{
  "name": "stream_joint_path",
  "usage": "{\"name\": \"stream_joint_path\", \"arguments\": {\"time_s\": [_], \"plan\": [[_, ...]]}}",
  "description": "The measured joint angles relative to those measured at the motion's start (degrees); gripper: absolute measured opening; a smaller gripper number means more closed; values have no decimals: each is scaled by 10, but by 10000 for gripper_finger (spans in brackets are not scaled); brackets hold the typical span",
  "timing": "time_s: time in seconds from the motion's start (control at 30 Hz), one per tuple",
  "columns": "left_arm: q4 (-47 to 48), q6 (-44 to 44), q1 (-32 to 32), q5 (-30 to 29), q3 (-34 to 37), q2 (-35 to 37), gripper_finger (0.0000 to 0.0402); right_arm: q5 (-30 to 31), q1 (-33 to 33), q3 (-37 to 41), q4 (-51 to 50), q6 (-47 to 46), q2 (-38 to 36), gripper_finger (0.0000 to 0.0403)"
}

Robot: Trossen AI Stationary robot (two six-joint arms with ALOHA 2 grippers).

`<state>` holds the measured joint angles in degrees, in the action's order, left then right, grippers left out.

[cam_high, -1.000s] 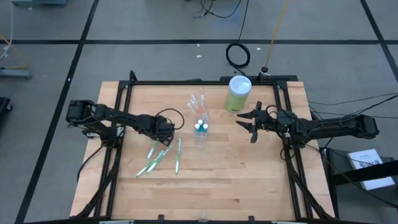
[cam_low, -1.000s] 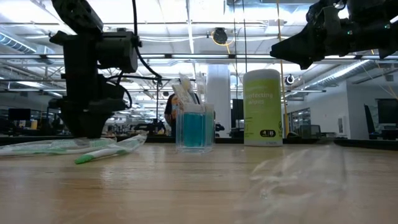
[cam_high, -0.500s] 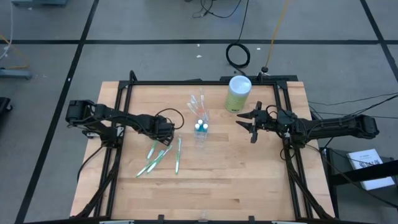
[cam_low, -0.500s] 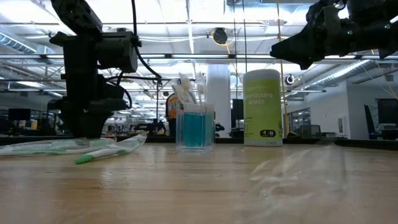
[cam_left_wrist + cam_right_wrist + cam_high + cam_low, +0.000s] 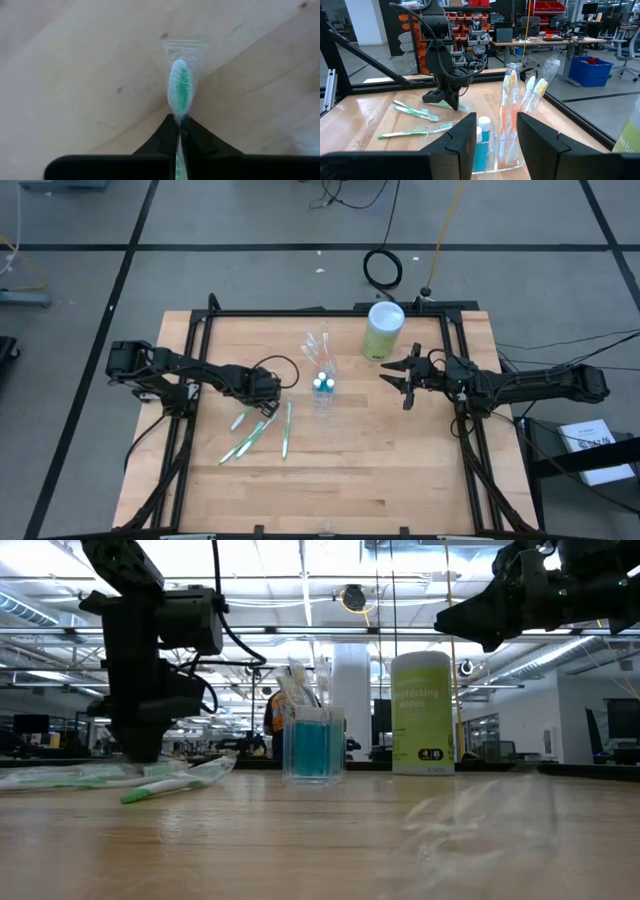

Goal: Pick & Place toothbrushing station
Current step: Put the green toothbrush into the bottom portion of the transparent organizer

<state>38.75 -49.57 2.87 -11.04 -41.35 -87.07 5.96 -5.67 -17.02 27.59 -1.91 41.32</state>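
Note:
My left gripper (image 5: 268, 391) points down at the table's left middle, shut on a green-white toothbrush (image 5: 179, 85) in a clear wrapper. Other wrapped green-white toothbrushes (image 5: 247, 440) lie flat on the table beside it, one (image 5: 287, 430) a little apart. At the table's middle stands a clear plastic cup (image 5: 322, 387) holding white-capped tubes (image 5: 483, 131) of blue liquid and wrapped orange-white toothbrushes (image 5: 509, 107), which stick up out of it. My right gripper (image 5: 403, 385) hangs open above the table, right of the cup, with nothing between its fingers. My left gripper pinches the wrapped toothbrush's neck (image 5: 181, 116), just behind the bristled head, between its two fingers. The fingers (image 5: 140, 752) come from above, pointing down. The head lies out past the fingertips, close to the wood; whether it touches the table I cannot tell.
A lime-green canister (image 5: 384, 330) with a white lid stands at the far side, right of the cup. A black frame (image 5: 330, 311) runs round the table. Bare wood lies along the near side. A clear wrapper (image 5: 470, 810) lies close to the low camera.
My left gripper has shut on the wrapped green-white toothbrush, staying where it was. My right gripper has kept still.

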Motion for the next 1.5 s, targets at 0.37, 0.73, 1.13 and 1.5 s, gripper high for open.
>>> {"name": "stream_joint_path", "arguments": {"time_s": [0.37,0.73,1.13,1.5], "plan": [[-63,99,-6,-50,-13,69,11,0,0,0,0,0,0,130],[-376,375,-65,-51,-17,191,15,0,0,0,-1,0,0,130],[-674,613,-79,82,-9,147,16,0,0,0,0,0,0,130],[-882,608,-40,187,0,17,9,0,0,0,0,0,0,130]]}}
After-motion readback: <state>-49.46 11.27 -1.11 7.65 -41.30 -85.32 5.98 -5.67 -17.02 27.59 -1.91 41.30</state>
